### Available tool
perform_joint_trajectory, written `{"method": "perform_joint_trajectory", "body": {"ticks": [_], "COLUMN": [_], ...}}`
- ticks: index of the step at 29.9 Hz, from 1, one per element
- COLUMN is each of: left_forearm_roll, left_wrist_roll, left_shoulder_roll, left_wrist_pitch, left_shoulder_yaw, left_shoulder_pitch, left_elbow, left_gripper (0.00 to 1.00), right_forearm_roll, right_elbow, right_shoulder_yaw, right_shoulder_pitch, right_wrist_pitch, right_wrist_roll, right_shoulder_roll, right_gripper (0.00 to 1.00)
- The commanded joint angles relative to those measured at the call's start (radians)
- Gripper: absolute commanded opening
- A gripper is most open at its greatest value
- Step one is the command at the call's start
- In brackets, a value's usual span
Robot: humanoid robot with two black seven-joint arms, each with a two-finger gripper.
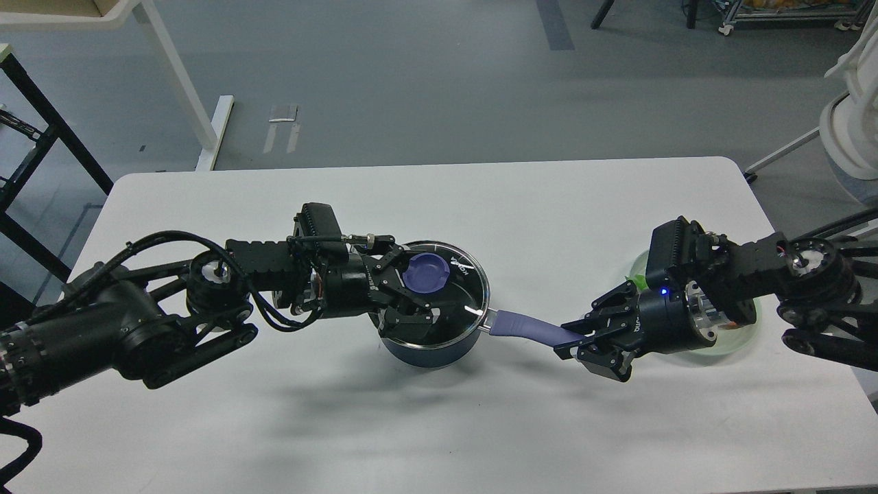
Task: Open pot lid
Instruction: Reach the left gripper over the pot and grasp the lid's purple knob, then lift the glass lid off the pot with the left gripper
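Left claw: the left gripper (411,288) reaches in from the left over the pot, its fingers spread on either side of the lid's knob; whether they press on it cannot be told.
Right claw: the right gripper (583,336) is closed on the far end of the pot's handle.
Lid: the lid (456,288) sits flat on the pot, its periwinkle knob (425,272) between the left fingers.
Pot: the pot (429,350) stands near the middle of the table, dark blue wall showing below the lid's metal rim.
Handle: the handle (525,326) runs rightward from the rim, slightly toward the near edge.
Plate: a pale green plate (744,322) lies beneath the right wrist, mostly hidden.
Table: a white table (439,425) carries everything.
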Motion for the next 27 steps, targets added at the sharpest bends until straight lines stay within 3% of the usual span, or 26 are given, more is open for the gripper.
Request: {"method": "perform_joint_trajectory", "body": {"ticks": [1, 6, 14, 21, 27], "left_forearm_roll": [-0.006, -0.003, -0.004, -0.099, -0.159], "left_wrist_roll": [0.000, 0.000, 0.000, 0.000, 0.000], "left_shoulder_roll": [0.000, 0.002, 0.046, 0.207, 0.374], "left_wrist_pitch": [0.006, 0.026, 0.052, 0.069, 0.150], "left_shoulder_yaw": [0.000, -0.002, -0.008, -0.014, 0.000], "left_shoulder_pitch": [0.002, 0.000, -0.011, -0.018, -0.003], "left_elbow": [-0.001, -0.005, -0.023, -0.086, -0.098], "left_gripper": [0.64, 0.33, 0.33, 0.34, 0.34], "right_forearm_roll": [-0.002, -0.002, -0.002, 0.000, 0.001], "right_elbow": [0.000, 0.000, 0.000, 0.000, 0.000], "right_shoulder_yaw": [0.000, 0.000, -0.001, -0.014, -0.012], "right_shoulder_pitch": [0.001, 0.003, 0.003, 0.004, 0.004], "right_wrist_pitch": [0.004, 0.004, 0.004, 0.004, 0.004], "right_wrist_roll": [0.000, 0.000, 0.000, 0.000, 0.000], "right_shoulder_roll": [0.000, 0.000, -0.006, -0.006, -0.006], "right_gripper": [0.31, 0.31, 0.31, 0.31, 0.31]}}
